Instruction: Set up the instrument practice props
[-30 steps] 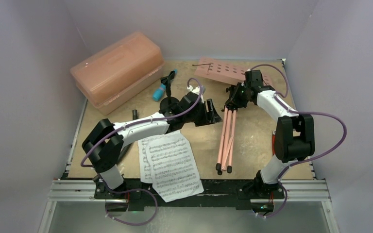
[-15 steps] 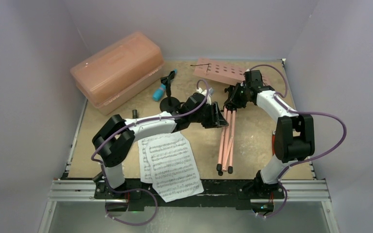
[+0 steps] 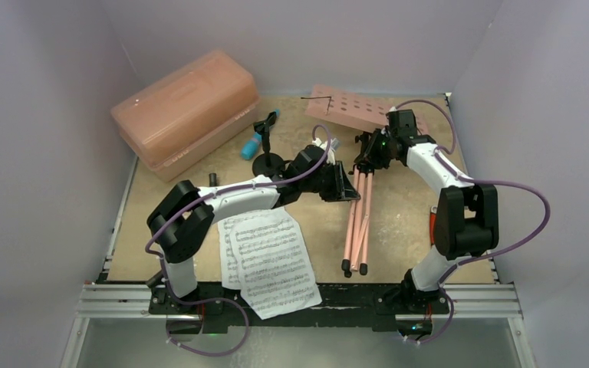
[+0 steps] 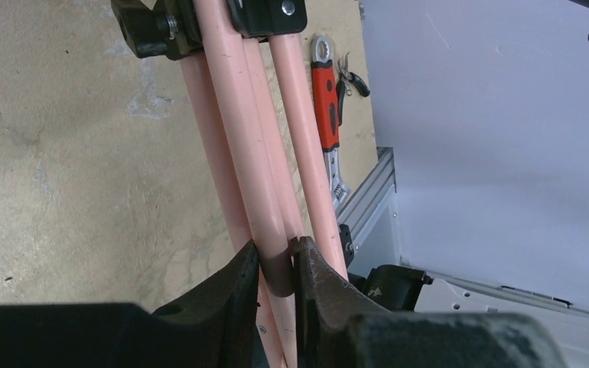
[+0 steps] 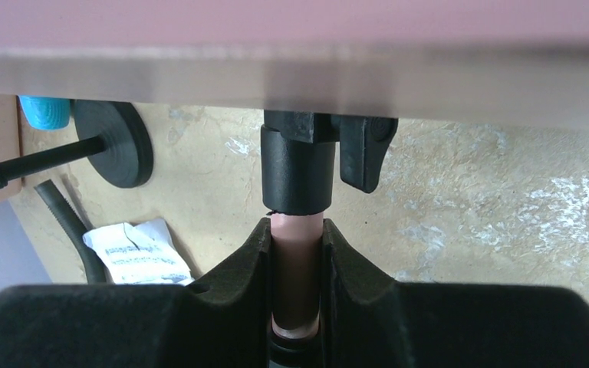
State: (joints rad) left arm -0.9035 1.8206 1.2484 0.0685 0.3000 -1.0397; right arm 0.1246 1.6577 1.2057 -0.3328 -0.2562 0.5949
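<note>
Left arm reaches right, left gripper (image 4: 276, 257) pinching a tubular leg (image 4: 234, 138) of the pink perforated music stand (image 3: 349, 110); right gripper (image 5: 297, 230) clamps its pole (image 5: 295, 284).

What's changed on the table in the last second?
The left gripper swung right from beside the mic stand to the music stand's folded legs and closed around one. The right gripper stayed clamped on the stand's pole; sheet music, microphone and pink case did not move.

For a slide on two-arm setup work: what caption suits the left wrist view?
Left gripper pinching one pink tripod leg of the folded music stand, an orange-handled wrench lying beyond.
</note>
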